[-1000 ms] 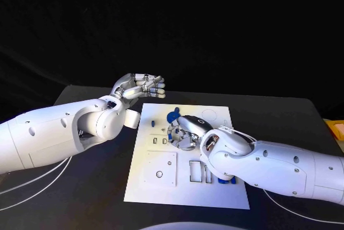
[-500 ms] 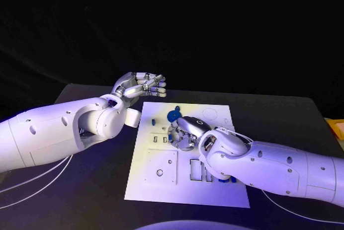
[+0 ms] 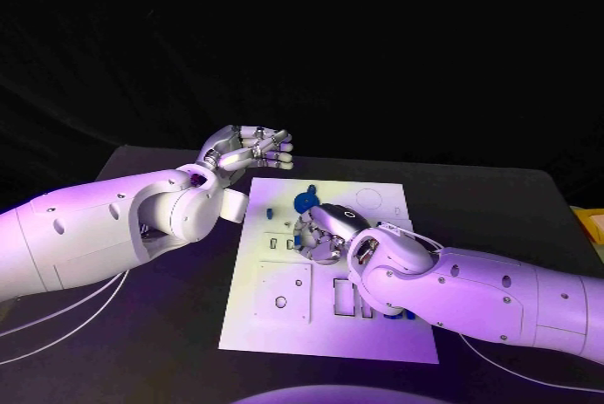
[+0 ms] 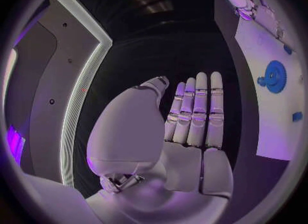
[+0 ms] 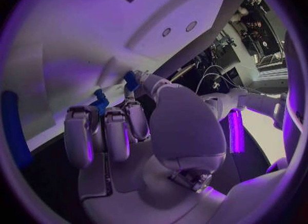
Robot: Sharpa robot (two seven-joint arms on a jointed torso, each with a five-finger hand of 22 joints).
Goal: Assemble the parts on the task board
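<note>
The white task board [image 3: 378,195] lies in the middle of the table, with a blue gear [image 3: 306,199] near its far edge. My right hand [image 3: 325,234] is low over the board just in front of the gear, fingers curled. In the right wrist view one small blue part [image 5: 99,103] stands by the fingertips [image 5: 115,126] and another small blue part [image 5: 131,80] sits at the thumb's tip; I cannot tell whether either is gripped. My left hand [image 3: 245,148] hovers beyond the board's far left corner, holding nothing, fingers [image 4: 199,111] side by side. The gear [image 4: 274,76] also appears in the left wrist view.
A long blue part [image 5: 13,126] lies on the board [image 5: 77,39] near my right forearm, seen as a blue bit [image 3: 396,315] in the head view. A yellow object [image 3: 592,225] sits at the table's right edge. Cables [image 3: 63,321] trail along the left.
My left hand has not moved and its fingers are open as before. The right hand stays in the same spot above the board.
</note>
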